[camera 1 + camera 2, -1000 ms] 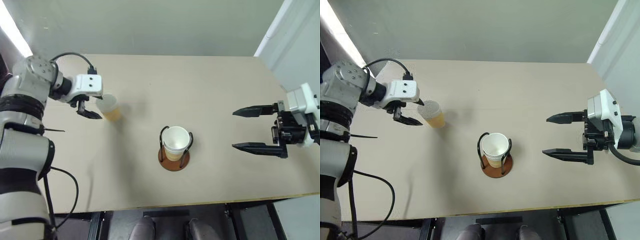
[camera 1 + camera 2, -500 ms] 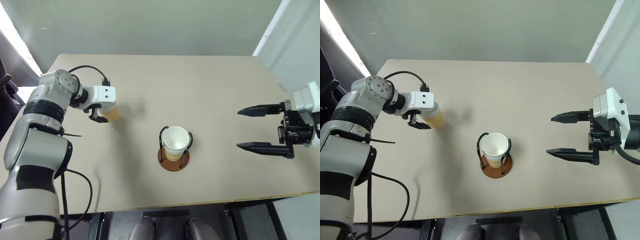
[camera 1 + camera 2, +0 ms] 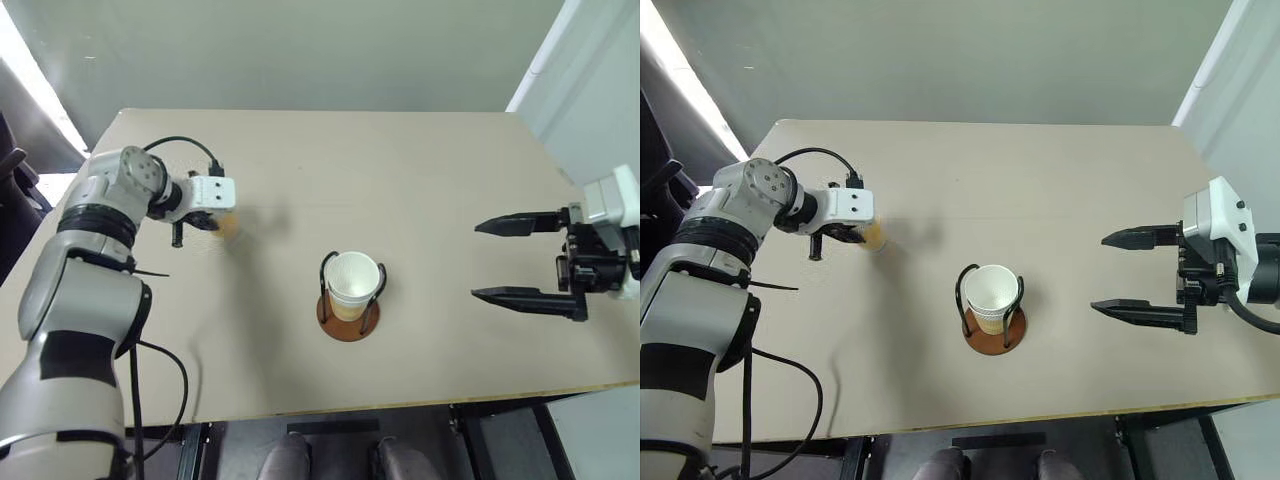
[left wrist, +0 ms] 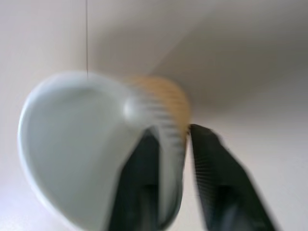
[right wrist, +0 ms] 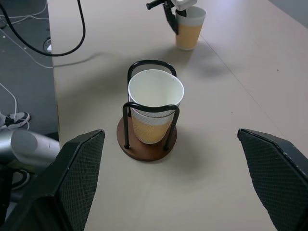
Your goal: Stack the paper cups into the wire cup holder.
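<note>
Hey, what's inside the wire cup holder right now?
Nested paper cups stand upright between the wire cup holder's two loops; two rims show, and the top cup looks empty. Any cup beneath them is covered.

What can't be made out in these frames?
- How many cups sit nested in the holder: right wrist view hints at layered rims, but the outer cup hides the rest.
- The loose cup: head views, mostly covered by the left claw.
- Left wrist view: motion blur smears the cup rim and the fingers.
</note>
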You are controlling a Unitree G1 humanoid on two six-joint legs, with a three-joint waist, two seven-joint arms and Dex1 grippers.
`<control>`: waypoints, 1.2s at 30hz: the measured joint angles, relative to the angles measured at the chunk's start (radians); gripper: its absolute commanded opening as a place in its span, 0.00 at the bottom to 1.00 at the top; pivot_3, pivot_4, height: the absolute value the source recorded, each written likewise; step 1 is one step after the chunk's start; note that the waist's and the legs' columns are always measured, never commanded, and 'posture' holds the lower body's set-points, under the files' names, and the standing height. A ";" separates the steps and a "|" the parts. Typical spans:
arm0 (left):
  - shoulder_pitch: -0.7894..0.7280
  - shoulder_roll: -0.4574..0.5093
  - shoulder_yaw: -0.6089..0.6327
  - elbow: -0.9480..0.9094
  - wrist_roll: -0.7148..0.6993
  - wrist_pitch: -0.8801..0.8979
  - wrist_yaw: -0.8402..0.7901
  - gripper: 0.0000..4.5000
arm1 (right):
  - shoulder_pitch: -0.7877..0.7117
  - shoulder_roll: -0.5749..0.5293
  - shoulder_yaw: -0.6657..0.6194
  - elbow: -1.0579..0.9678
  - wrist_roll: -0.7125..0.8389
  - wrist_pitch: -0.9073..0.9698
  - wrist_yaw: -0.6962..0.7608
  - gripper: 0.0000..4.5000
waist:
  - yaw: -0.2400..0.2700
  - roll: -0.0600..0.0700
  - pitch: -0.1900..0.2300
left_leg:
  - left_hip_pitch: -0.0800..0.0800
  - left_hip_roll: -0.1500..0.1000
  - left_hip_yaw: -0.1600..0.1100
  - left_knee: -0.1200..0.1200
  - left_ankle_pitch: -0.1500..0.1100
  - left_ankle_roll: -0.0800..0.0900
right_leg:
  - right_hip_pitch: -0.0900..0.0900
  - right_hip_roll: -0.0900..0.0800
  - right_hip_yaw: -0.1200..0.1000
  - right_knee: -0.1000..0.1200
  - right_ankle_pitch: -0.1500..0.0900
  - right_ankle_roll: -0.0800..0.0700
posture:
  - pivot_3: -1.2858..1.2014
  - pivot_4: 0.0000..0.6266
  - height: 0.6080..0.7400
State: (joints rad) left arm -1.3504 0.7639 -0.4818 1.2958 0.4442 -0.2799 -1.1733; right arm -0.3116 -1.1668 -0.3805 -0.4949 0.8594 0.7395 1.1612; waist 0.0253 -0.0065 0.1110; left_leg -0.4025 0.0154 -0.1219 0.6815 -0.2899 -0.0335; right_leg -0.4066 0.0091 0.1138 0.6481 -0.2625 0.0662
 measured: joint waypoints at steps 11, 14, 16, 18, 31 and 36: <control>-0.001 0.007 0.061 -0.002 -0.022 -0.009 -0.090 0.00 | -0.028 -0.005 0.005 0.022 -0.002 -0.006 0.002 1.00 | 0.000 0.000 0.000 | -0.002 -0.003 0.000 0.000 0.002 0.003 | -0.001 -0.009 0.000 0.000 0.000 0.003 | 0.52 0.24 1.00; -0.016 0.006 0.114 -0.042 -0.081 -0.034 -0.193 0.00 | -0.049 -0.006 0.011 0.034 -0.009 -0.015 0.010 1.00 | 0.001 0.000 0.000 | -0.003 -0.006 0.000 0.000 0.003 0.005 | -0.002 -0.009 -0.002 0.000 0.000 0.004 | 0.52 0.24 1.00; -0.049 0.000 0.155 -0.097 -0.140 -0.047 -0.282 0.00 | -0.059 -0.010 0.014 0.047 -0.021 -0.024 0.017 1.00 | 0.006 -0.001 0.000 | -0.006 -0.007 -0.002 0.000 0.003 0.005 | -0.003 -0.014 -0.003 -0.001 0.000 0.005 | 0.52 0.24 1.00; -0.067 -0.003 0.160 -0.242 -0.301 -0.022 -0.375 0.00 | -0.059 -0.015 0.013 0.062 -0.033 -0.034 0.025 1.00 | 0.009 -0.001 0.000 | -0.008 -0.010 -0.002 0.000 0.004 0.007 | -0.003 -0.017 -0.004 -0.002 0.000 0.007 | 0.52 0.24 1.00; -0.087 0.205 -0.375 -1.049 -1.161 0.162 -0.409 0.00 | 0.095 -0.022 -0.105 -0.016 -0.037 -0.024 0.025 1.00 | -0.006 0.004 -0.002 | -0.003 -0.018 0.005 0.002 0.005 0.015 | 0.004 -0.030 -0.001 -0.002 0.002 0.017 | 0.52 0.24 1.00; -0.153 0.196 -0.490 -1.023 -1.160 0.072 -0.409 0.00 | 0.140 -0.007 -0.152 -0.063 -0.023 -0.004 -0.006 1.00 | -0.006 0.004 -0.002 | 0.002 -0.019 0.004 0.002 0.002 0.020 | 0.010 -0.031 -0.002 -0.003 0.002 0.017 | 0.52 0.24 1.00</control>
State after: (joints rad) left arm -1.5038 0.9595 -0.9720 0.2732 -0.7156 -0.2075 -1.5821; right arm -0.1714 -1.1739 -0.5329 -0.5578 0.8364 0.7351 1.1547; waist 0.0191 -0.0021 0.1090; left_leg -0.4008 -0.0041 -0.1184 0.6834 -0.2878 -0.0135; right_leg -0.3963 -0.0216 0.1117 0.6447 -0.2608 0.0833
